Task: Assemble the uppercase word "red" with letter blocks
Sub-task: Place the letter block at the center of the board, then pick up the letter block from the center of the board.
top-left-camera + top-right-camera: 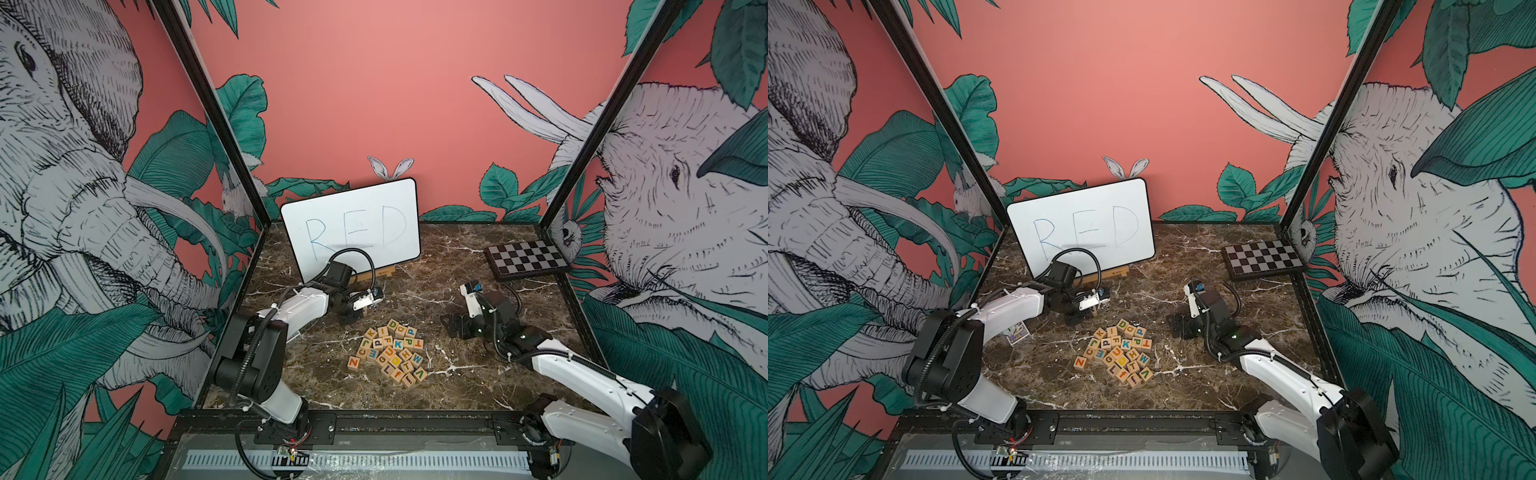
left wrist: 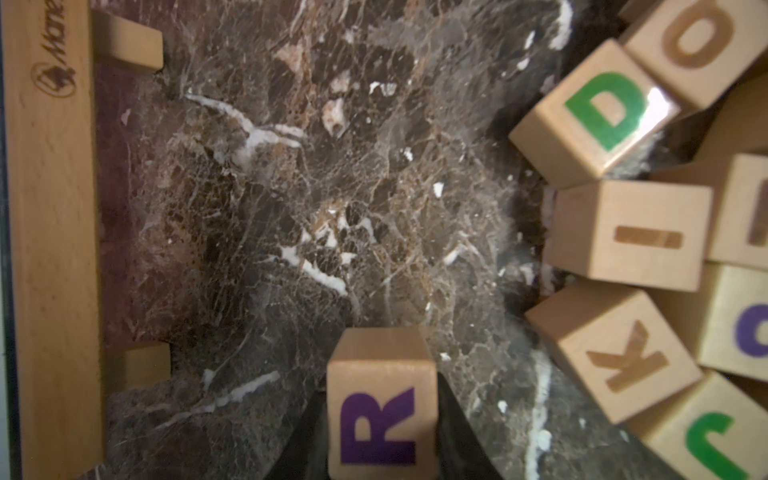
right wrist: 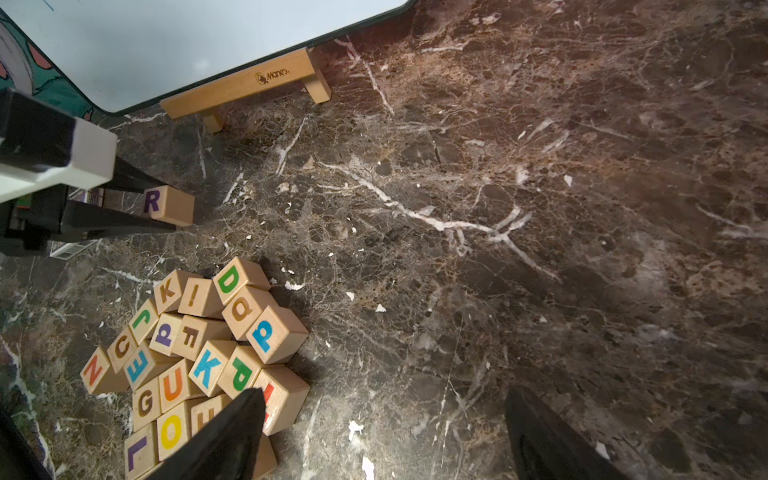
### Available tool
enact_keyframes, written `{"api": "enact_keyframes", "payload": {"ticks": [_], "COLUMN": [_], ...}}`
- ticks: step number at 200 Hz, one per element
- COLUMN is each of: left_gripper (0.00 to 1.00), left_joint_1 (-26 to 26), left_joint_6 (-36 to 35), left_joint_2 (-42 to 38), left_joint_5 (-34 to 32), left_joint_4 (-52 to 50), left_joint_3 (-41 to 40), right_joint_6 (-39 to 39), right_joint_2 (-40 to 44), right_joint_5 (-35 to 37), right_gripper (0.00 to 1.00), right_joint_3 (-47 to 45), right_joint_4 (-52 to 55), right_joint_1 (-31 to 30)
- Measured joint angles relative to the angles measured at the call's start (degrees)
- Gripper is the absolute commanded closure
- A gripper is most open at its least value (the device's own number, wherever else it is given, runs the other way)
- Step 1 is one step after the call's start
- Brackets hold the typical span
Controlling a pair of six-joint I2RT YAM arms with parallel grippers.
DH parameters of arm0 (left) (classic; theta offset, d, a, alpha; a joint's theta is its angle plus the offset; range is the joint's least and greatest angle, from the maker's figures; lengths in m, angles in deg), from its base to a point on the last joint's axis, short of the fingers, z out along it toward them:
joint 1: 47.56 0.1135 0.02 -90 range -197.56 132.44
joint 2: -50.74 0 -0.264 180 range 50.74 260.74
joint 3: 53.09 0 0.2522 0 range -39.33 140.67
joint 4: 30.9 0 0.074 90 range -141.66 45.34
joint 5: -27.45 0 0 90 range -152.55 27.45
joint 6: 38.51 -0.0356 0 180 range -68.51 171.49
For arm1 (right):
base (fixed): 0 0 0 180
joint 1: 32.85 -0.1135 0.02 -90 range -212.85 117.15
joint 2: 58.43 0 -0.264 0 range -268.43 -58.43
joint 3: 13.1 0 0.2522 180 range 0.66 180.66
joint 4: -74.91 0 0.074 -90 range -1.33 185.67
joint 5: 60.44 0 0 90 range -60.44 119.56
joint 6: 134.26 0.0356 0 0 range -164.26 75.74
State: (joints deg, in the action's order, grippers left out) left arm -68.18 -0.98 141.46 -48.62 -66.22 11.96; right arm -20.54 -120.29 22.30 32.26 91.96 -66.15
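L claw (image 3: 161,206) has the R block (image 2: 380,407) pinched between its two black fingers. It's closed only as far as the cube lets it, purple R facing up. The block sits low over the marble table (image 1: 457,374), just in front of the wooden easel (image 3: 241,85). Can't tell if it's touching down.

R claw (image 3: 382,401) is spread wide w/ nothing in it. It hangs beside the pile, and in the right wrist view one fingertip (image 3: 245,411) overlaps the pile's edge.

The rest of the letter blocks (image 1: 392,353) are one loose heap mid-table, well apart from the R. The green D block (image 2: 602,112) lies on the heap's edge nearest the easel, next to an I and a brown O. A blue E face (image 3: 139,365) shows deeper in the heap. No reddish E face that I can spot.

So no word laid out yet, just the R on its own.

The whiteboard (image 1: 353,224) w/ blue "RED" leans at the back. The checkered board (image 1: 525,257) lies flat in the far corner on the R arm's side.
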Motion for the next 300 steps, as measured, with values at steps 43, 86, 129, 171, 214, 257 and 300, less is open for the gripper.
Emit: {"api": "enact_keyframes", "payload": {"ticks": [43,86,129,171,214,257,300], "left_gripper": [0.9,0.81,0.55,0.4,0.36,0.3,0.43], "left_joint_1": [0.04,0.04,0.04,0.04,0.04,-0.28,-0.98], "left_joint_6": [-2.32,-4.46,-5.88,-6.12,-2.67,8.74,32.52], "left_joint_2": [4.85,6.51,6.8,6.58,1.44,-16.33,-29.27], "left_joint_5": [-1.01,-1.42,-1.33,-1.01,-0.85,1.49,-1.07], "left_joint_4": [0.74,0.24,-0.85,-1.09,-2.12,-2.58,-4.74], "left_joint_3": [0.98,3.08,3.19,3.23,3.23,1.49,0.87], "right_joint_6": [-0.2,-0.2,-0.2,-0.28,-1.07,-1.31,-1.25], "right_joint_2": [0.02,-0.72,-1.36,-1.36,-1.36,-0.96,-0.61], "right_joint_5": [-0.26,-0.61,-0.7,-0.94,-1.11,-0.52,1.07], "right_gripper": [0.11,0.11,0.11,0.11,0.11,0.11,0.1], "right_joint_3": [-1.46,-1.64,-1.64,-1.64,-1.66,-2.64,-2.95], "right_joint_4": [-2.47,-3.26,-3.93,-4.15,-4.22,-4.28,-4.31], "right_joint_1": [0.0,0.0,0.0,0.0,0.0,0.0,0.0]}}
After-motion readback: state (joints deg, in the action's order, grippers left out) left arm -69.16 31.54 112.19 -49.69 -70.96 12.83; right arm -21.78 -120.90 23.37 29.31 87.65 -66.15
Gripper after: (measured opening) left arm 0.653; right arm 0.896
